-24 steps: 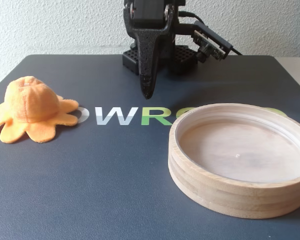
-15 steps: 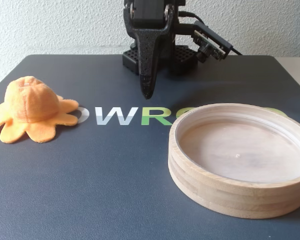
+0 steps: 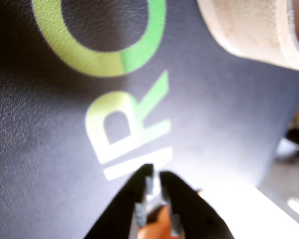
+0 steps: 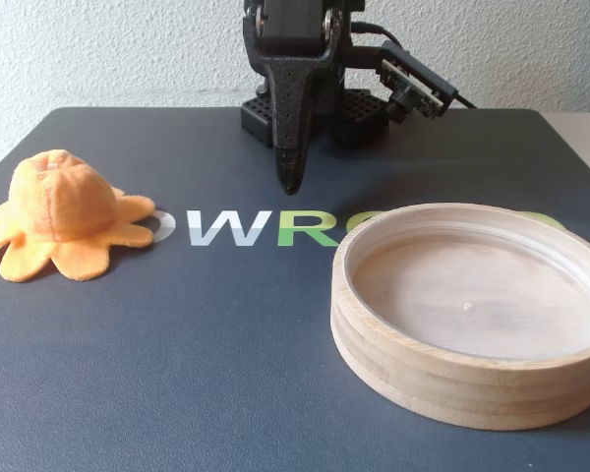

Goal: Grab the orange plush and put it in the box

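The orange plush (image 4: 59, 211) lies on the dark mat at the far left in the fixed view, dome up and tentacles spread flat. A bit of it shows at the bottom of the wrist view. The box (image 4: 423, 379), a round pale wooden tray, stands at the front right and holds nothing. Its rim shows at the top right of the wrist view (image 3: 254, 30). My gripper (image 4: 290, 182) hangs point down above the mat's middle back, between plush and box and apart from both. In the wrist view the gripper (image 3: 156, 172) has its black jaws almost together with nothing between the tips.
The dark mat (image 4: 177, 344) carries white and green letters (image 4: 246, 228). The arm's black base (image 4: 315, 108) stands at the back edge before a white wall. In the wrist view the mat's edge and a pale surface (image 3: 249, 209) show at lower right.
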{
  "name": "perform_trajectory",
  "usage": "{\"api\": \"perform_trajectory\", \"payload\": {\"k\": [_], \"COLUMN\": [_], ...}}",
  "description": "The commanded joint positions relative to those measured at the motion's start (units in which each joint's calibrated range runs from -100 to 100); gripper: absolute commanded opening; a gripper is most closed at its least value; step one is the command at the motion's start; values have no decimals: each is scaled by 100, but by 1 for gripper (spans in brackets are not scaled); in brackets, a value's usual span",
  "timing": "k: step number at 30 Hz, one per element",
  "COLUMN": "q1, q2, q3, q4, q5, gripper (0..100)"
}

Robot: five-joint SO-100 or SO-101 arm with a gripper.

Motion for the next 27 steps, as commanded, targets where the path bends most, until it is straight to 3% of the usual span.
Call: {"api": "perform_trajectory", "payload": {"k": [1,27], "q1": [-21,-21], "q2": [-35,-35], "q3": [72,-119], "q4": [8,-105], "q5": [10,-27], "gripper": [1,1]}}
